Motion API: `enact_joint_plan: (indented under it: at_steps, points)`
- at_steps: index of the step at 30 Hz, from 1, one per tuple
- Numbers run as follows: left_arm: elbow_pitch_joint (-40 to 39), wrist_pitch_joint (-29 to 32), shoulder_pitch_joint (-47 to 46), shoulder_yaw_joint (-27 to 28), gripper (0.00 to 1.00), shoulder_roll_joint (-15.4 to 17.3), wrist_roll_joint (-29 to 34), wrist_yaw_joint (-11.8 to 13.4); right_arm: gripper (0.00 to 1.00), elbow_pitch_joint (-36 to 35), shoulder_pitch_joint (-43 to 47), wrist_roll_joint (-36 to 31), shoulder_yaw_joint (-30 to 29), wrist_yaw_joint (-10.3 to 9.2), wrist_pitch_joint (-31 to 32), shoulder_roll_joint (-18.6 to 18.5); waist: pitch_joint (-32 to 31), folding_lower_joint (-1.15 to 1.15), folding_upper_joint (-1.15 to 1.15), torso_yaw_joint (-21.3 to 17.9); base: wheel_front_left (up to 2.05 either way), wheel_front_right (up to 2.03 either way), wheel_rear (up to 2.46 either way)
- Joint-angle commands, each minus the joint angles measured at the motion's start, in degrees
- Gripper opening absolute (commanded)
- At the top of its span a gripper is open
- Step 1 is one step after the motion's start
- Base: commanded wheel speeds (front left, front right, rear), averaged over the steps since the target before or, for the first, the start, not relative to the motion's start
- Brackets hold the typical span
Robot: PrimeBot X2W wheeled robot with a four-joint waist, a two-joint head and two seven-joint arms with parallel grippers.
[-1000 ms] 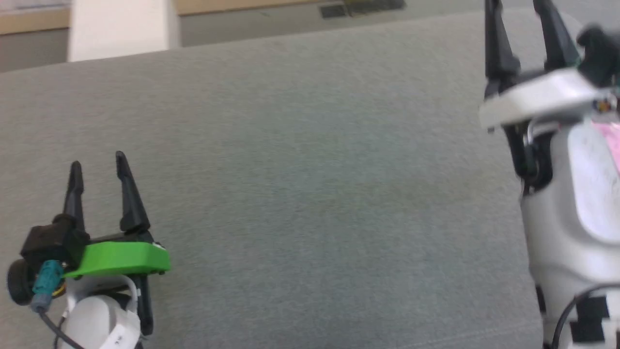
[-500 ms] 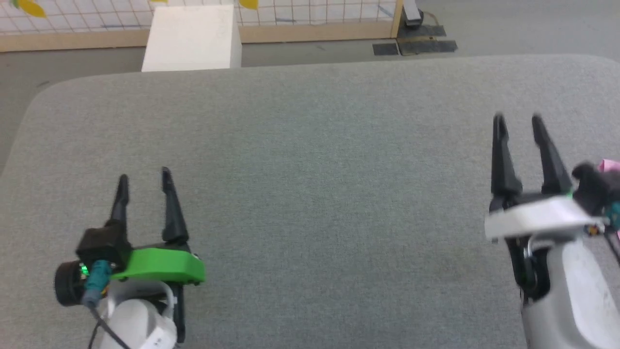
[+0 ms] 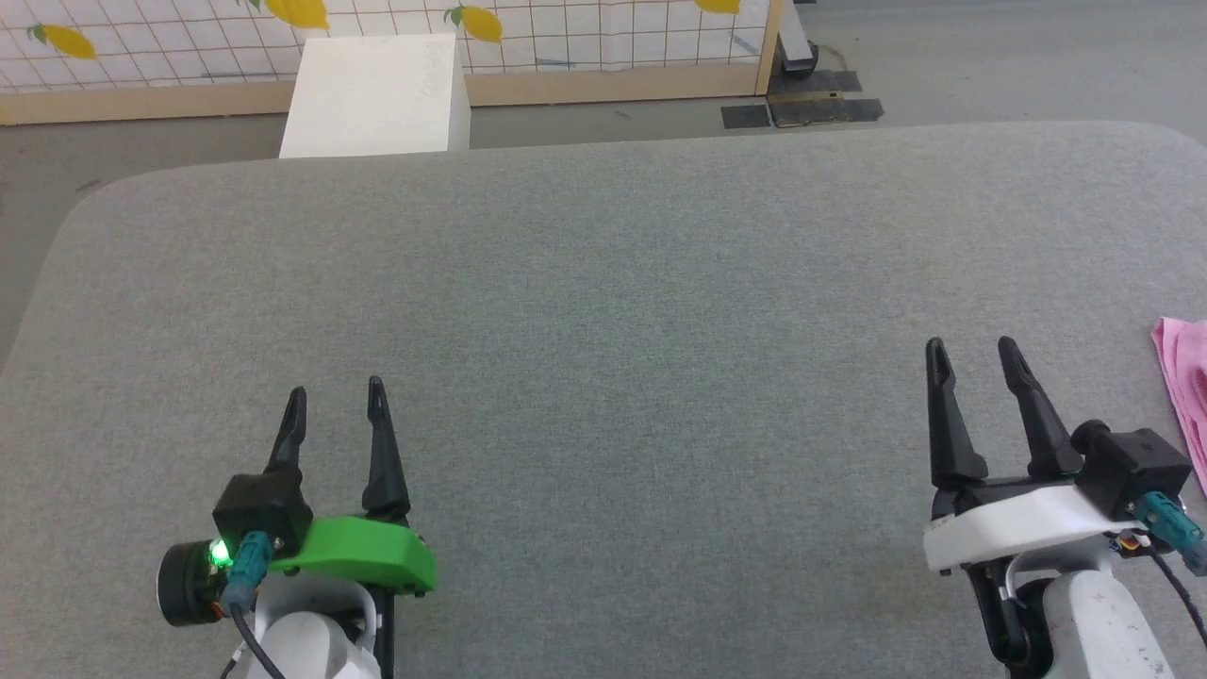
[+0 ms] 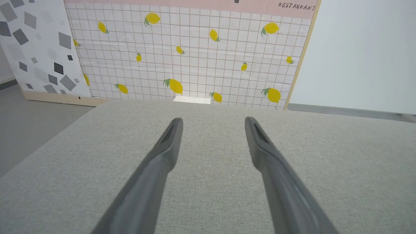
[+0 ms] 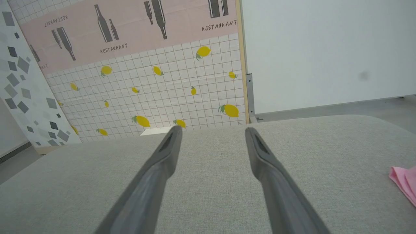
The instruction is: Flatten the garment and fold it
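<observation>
The left claw (image 3: pixel 337 387) is held wide open with nothing in it, well above the counter (image 3: pixel 603 311) near the front left corner. The right claw (image 3: pixel 971 343) is opened wide too, and nothing is gripped by it. It is held near the front edge, on the right side. Both claws are pointed toward the far edge. They seem to be kept apart like this so the middle is left free and the cloth can be reached when it is needed.

The garment (image 3: pixel 1186 387) is seen as a bit of pink cloth lying on the counter toward the right edge, near the right claw but not touched by it. Most of it is cut off by the side of the picture, so its shape cannot be told. No flattening looks to be started yet.

Lots of soft grey room is left in the middle, where the cloth could be spread out. The far corners are rounded. Past the far edge, a white box (image 3: pixel 372 94) and a wall with lemons (image 4: pixel 195 58) are seen, well apart from the claws. Because the cloth lies toward the right edge, it should be pulled inward with care so it is not dragged off.
</observation>
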Motion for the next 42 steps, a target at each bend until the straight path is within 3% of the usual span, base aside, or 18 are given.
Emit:
enact_joint_plan:
  at_steps: [1,7,8,42]
  points:
    - [0.38,-0.33,0.81,0.08,1.00,-0.13,-0.56,0.22,1.00,-0.30,0.66,-0.02,0.31,-0.09,-0.33,0.06,-0.08,0.00,0.00,-0.07,0.00,0.00,0.00]
    - [1.31,-0.52,0.80,0.06,1.00,-0.04,-0.90,-0.10,1.00,-0.40,1.12,0.16,0.37,-0.09,-0.33,0.06,-0.22,0.00,0.00,-0.18,0.00,0.00,0.00]
    - [1.24,-0.07,0.23,-0.01,0.00,0.00,-0.22,-0.04,0.00,-0.16,0.28,0.06,0.23,0.00,0.04,0.00,-0.25,0.00,0.00,-0.17,0.00,0.00,0.00]
    - [-0.97,3.64,1.68,0.89,0.00,-0.25,2.49,-1.48,0.00,-2.95,2.35,-3.18,0.58,-0.02,3.82,0.02,-1.39,0.00,0.00,1.46,0.00,0.00,0.00]
